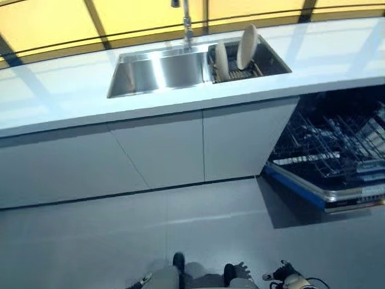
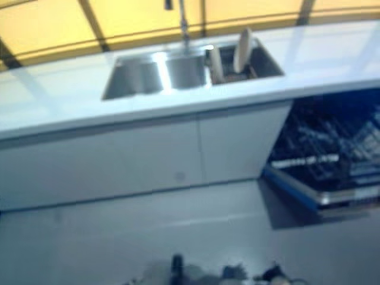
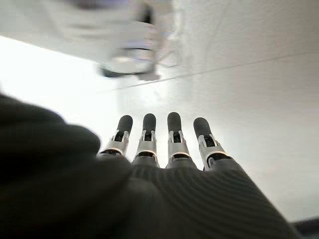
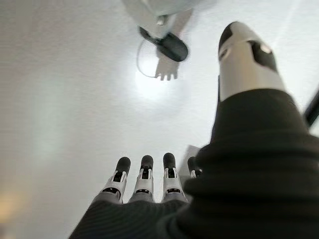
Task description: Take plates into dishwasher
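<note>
plates (image 1: 239, 51) upright in sink (image 1: 159, 71), dishwasher (image 1: 337, 153) open below right

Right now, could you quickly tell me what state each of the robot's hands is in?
Left hand: open, fingers straight, holding nothing.
Right hand: open, fingers straight, holding nothing.

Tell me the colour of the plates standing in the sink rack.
Cream plates, clearest in the left eye view.

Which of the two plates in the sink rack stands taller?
The cream plate nearer the dishwasher; the other cream plate sits lower, toward the tap.
</note>
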### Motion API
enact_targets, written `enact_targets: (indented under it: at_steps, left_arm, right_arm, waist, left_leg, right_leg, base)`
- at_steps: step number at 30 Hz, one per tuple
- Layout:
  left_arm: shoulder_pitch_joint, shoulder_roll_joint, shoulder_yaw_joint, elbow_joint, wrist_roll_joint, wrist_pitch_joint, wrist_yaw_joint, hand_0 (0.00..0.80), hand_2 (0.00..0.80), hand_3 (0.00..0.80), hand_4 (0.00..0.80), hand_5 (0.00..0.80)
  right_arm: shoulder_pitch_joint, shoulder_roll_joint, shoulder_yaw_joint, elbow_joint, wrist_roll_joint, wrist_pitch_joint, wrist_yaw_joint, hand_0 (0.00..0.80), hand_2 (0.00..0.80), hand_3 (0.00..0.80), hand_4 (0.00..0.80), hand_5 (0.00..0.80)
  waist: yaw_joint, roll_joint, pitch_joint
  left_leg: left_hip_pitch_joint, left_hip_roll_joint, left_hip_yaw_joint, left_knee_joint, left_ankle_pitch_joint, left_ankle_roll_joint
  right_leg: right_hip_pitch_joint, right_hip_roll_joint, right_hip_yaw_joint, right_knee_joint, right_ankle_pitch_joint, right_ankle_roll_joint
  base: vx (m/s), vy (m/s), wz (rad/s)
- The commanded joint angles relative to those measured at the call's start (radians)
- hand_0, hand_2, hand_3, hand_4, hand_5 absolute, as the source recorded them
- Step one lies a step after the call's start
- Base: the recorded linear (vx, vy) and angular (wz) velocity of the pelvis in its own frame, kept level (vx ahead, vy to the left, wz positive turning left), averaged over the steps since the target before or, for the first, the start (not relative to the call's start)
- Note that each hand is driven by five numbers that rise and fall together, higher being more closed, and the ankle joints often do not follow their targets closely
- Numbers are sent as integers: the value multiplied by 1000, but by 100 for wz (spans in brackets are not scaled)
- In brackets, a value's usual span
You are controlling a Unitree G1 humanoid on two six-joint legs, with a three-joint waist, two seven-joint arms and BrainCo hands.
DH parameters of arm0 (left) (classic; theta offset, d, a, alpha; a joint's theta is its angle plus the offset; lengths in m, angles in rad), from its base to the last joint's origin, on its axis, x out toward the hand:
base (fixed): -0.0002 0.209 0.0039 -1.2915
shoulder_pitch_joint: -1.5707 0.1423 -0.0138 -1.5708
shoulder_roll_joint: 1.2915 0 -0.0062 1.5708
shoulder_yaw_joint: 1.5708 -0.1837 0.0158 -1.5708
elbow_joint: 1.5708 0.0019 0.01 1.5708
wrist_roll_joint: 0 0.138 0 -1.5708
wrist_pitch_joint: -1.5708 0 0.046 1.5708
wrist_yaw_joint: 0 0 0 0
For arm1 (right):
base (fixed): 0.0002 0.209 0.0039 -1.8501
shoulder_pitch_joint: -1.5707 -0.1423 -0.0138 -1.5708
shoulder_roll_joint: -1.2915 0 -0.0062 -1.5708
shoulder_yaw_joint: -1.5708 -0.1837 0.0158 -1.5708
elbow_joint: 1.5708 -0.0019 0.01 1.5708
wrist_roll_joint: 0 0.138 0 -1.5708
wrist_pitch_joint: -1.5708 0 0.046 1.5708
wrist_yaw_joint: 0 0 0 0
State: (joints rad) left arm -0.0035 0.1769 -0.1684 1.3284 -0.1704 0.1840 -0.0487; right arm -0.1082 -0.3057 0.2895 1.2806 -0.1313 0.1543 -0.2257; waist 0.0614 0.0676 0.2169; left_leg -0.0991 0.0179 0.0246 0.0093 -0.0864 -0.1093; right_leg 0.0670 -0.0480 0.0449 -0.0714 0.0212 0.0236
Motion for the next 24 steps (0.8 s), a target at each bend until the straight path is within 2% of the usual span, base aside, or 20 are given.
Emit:
enact_targets:
  at_steps: [1, 2, 5, 11, 14, 17, 19, 20, 21, 22, 23, 24]
  left_arm:
    - [31, 26, -3, -3, -7, -5, -5, 0, 0, 0, 0, 0]
    - [33, 25, -2, -4, -2, -2, -5, 0, 0, 0, 0, 0]
    - [24, 36, -10, -9, 47, -10, 5, 0, 0, 0, 0, 0]
    - [-14, 74, -37, -31, 30, -2, 11, 0, 0, 0, 0, 0]
    - [-26, 79, -43, -30, 16, 16, 8, 0, 0, 0, 0, 0]
    - [-37, 78, -42, -21, 5, 30, 0, 0, 0, 0, 0, 0]
    - [-41, 81, -46, -14, 33, 24, -7, 0, 0, 0, 0, 0]
    - [-43, 84, -50, -11, 49, 21, -13, 0, 0, 0, 0, 0]
    - [-41, 86, -47, -11, 78, 21, -16, 0, 0, 0, 0, 0]
    - [-41, 87, -48, -12, 94, 23, -15, 0, 0, 0, 0, 0]
    - [-39, 87, -48, -15, 98, 23, -11, 0, 0, 0, 0, 0]
    - [-40, 86, -56, -19, 88, 20, -3, 0, 0, 0, 0, 0]
  right_arm:
    - [41, 12, -6, -20, -39, -24, 5, 0, 0, 0, 0, 0]
    - [43, 18, -6, -15, -39, -26, 2, 0, 0, 0, 0, 0]
    - [42, 45, -12, -15, -7, -11, -14, 0, 0, 0, 0, 0]
    - [41, 65, 4, -17, -30, -13, -15, 0, 0, 0, 0, 0]
    - [32, 68, 5, -22, -30, -11, -17, 0, 0, 0, 0, 0]
    - [25, 66, 1, -27, -34, -7, -25, 0, 0, 0, 0, 0]
    - [27, 67, -6, -33, -29, -4, -38, 0, 0, 0, 0, 0]
    - [31, 68, -8, -34, -24, -8, -48, 0, 0, 0, 0, 0]
    - [35, 63, -11, -39, -15, -13, -56, 0, 0, 0, 0, 0]
    - [38, 57, -12, -44, -5, -22, -59, 0, 0, 0, 0, 0]
    - [34, 53, -12, -45, 2, -25, -57, 0, 0, 0, 0, 0]
    - [25, 43, -12, -51, 12, -29, -58, 0, 0, 0, 0, 0]
  waist:
    - [28, -24, 2]
    - [35, -28, -6]
    - [40, -46, -41]
    - [45, -66, -109]
    - [48, -76, -133]
    - [49, -83, -152]
    - [45, -93, -163]
    - [37, -92, -163]
    - [25, -90, -161]
    - [15, -87, -159]
    - [0, -81, -153]
    - [-26, -62, -140]
  left_leg:
    - [-129, 8, 61, -14, 314, 36]
    - [-121, 4, 58, -27, 303, 38]
    - [-89, 9, 88, -4, 235, 62]
    - [-33, -39, 65, -45, 212, 116]
    - [-34, -64, 56, -50, 206, 133]
    - [-39, -100, 32, -41, 192, 160]
    - [-40, -129, 10, -22, 172, 182]
    - [-33, -134, 0, -17, 163, 189]
    - [-19, -135, -7, -7, 152, 191]
    - [-4, -133, -15, -1, 141, 187]
    - [21, -128, -22, -3, 133, 182]
    - [73, -109, -31, -14, 125, 170]
  right_leg:
    - [212, 75, -28, 161, -212, -10]
    - [227, 64, -28, 160, -217, -1]
    - [252, 7, -72, 179, -220, 34]
    - [247, -52, -123, 194, -129, 79]
    - [226, -73, -127, 206, -82, 97]
    - [202, -71, -98, 254, -46, 101]
    - [161, -69, -67, 357, 27, 102]
    - [127, -53, -52, 417, 49, 103]
    - [85, -39, -44, 461, 71, 102]
    - [43, -43, -47, 461, 87, 98]
    - [-7, -47, -55, 458, 85, 95]
    - [-85, -49, -75, 417, 61, 85]
  base:
    - [427, 159, -101]
    - [434, 175, -61]
    - [359, 150, 1]
    - [294, 153, 8]
    - [181, 128, 3]
    - [217, 152, 1]
    - [226, 103, 18]
    - [278, 91, 26]
    - [295, 67, 35]
    - [302, 39, 51]
    - [340, -7, 50]
    - [297, -28, 48]
